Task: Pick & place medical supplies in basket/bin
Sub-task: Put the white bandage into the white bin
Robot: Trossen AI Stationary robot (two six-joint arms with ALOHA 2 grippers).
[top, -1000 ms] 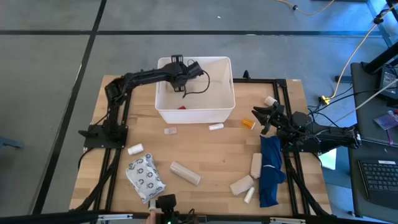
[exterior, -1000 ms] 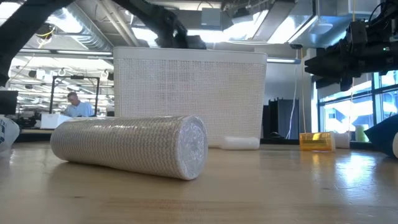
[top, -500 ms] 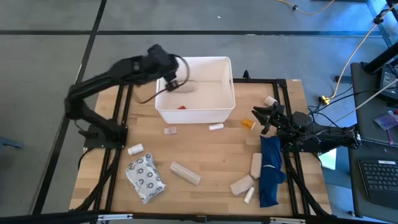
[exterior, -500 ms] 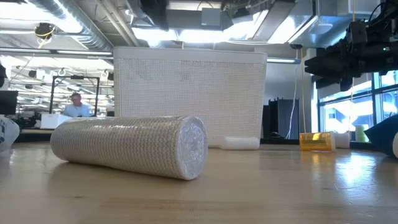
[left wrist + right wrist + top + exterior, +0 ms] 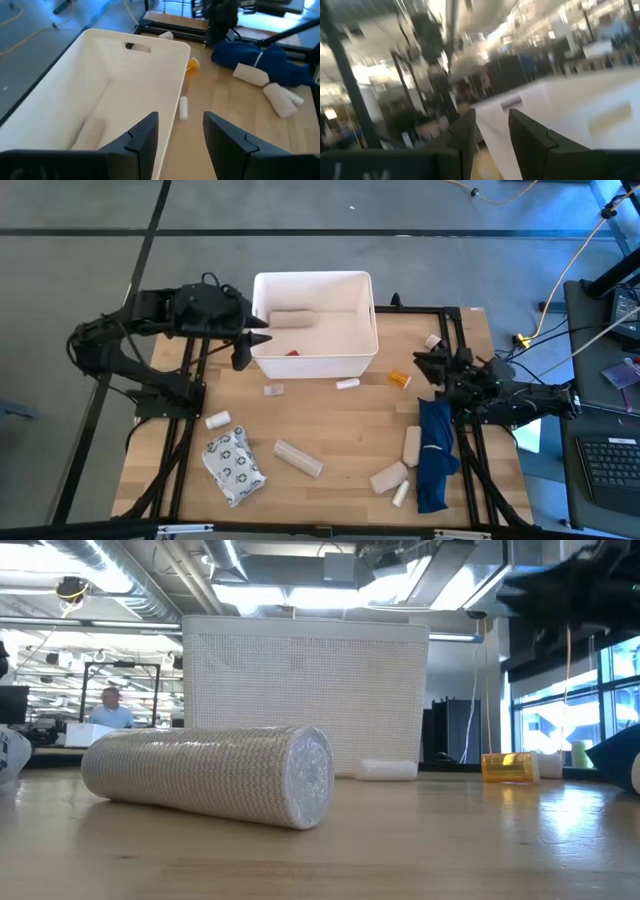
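White plastic marks the goal: the bin (image 5: 315, 325) stands at the table's far middle, with one beige roll (image 5: 291, 318) and a small red item (image 5: 292, 352) lying inside.

Going from the left, the left gripper (image 5: 243, 346) hangs just outside the bin's left wall, its fingers (image 5: 142, 137) parted with nothing between them. Below it on the wood lie a small white roll (image 5: 218, 419), the grey packet (image 5: 234, 466), a small clear piece (image 5: 274, 390) and a long beige roll (image 5: 298, 458). Toward the middle, a white tube (image 5: 347, 384) sits just in front of the bin, and the orange bottle (image 5: 399, 379) lies a little to its right. Farther right are more beige rolls (image 5: 411, 444) touching the blue cloth (image 5: 435, 453), and a white roll (image 5: 434, 341) near the frame rail. The right gripper (image 5: 424, 363) hovers near the orange bottle; its fingers stand slightly apart and hold nothing that I can see.

Risks, as I judge them: the left gripper is so near the bin wall that a careless swing could knock or shove the bin. The round rolls and the bottle may roll away if nudged off-centre. The crinkly packet could slip from a pinch. On the right, the cloth lies against two rolls, so a grasp there might snag fabric and drag it along. The frame rails crowd the white roll near the edge.
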